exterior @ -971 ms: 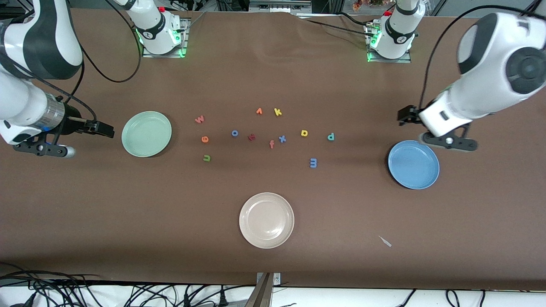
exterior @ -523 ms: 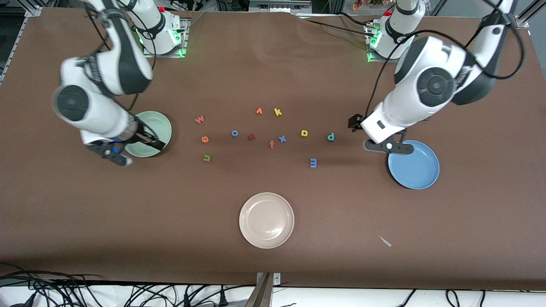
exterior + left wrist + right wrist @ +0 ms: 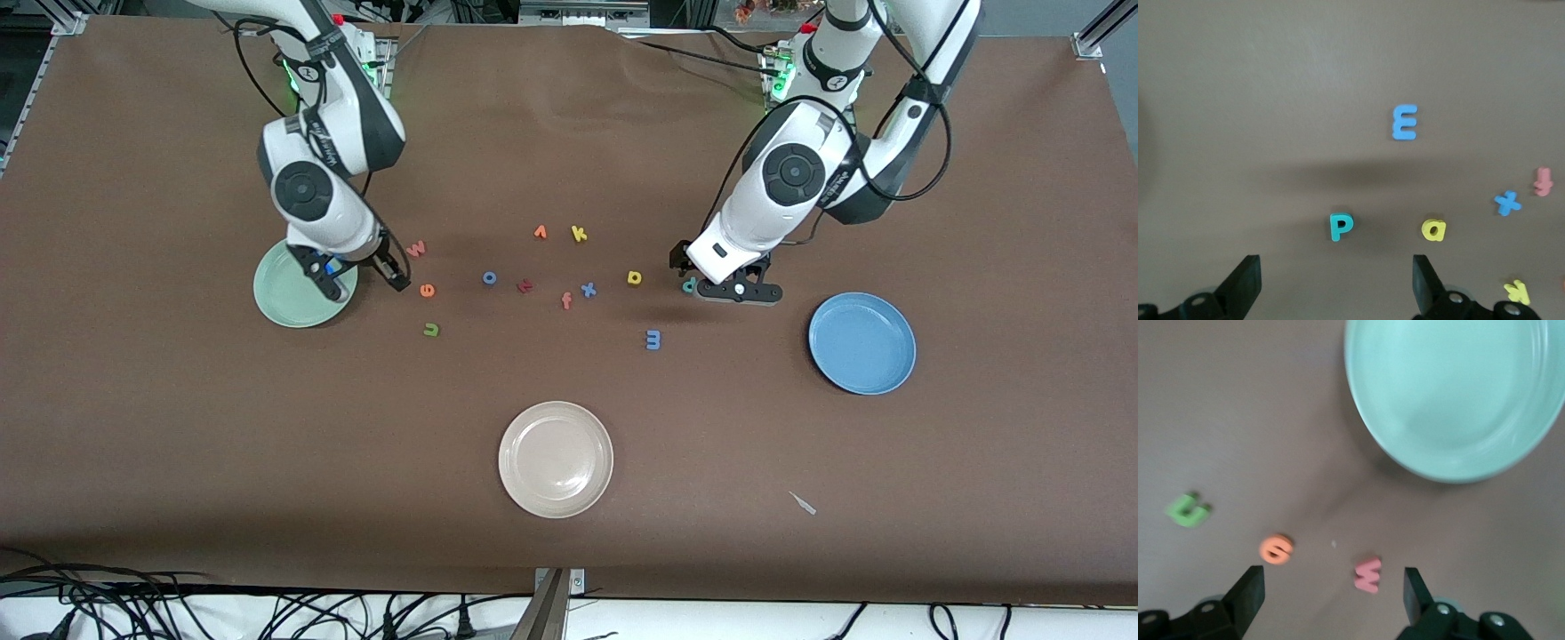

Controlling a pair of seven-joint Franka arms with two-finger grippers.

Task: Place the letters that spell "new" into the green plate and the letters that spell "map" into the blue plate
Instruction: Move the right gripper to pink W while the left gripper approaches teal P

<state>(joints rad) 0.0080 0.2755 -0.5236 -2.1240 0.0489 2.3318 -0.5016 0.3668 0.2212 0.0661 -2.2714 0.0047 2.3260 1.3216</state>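
My right gripper (image 3: 360, 277) hangs open over the green plate's (image 3: 284, 298) rim, on the side toward the letters. In the right wrist view its open jaws (image 3: 1331, 600) frame the salmon w (image 3: 1368, 574), with the orange e (image 3: 1277, 549) beside it, the green n (image 3: 1188, 510) farther off and the green plate (image 3: 1451, 393) nearby. My left gripper (image 3: 707, 277) is open over the teal p (image 3: 689, 285). Its wrist view shows the p (image 3: 1340, 227) just ahead of the open gripper (image 3: 1335, 287), beside the yellow a (image 3: 1433, 229) and the blue m (image 3: 1405, 122). The blue plate (image 3: 861, 343) holds nothing.
A beige plate (image 3: 556, 459) sits nearest the front camera. Other letters lie mid-table: an orange v (image 3: 540, 232), yellow k (image 3: 579, 234), blue o (image 3: 489, 277), dark red letter (image 3: 524, 285), salmon f (image 3: 566, 301) and blue x (image 3: 588, 289). A small scrap (image 3: 803, 503) lies near the front edge.
Both arms swung in from the table's ends toward the letters. The right gripper came over the green plate's rim by the w; the left left the blue plate for the p.
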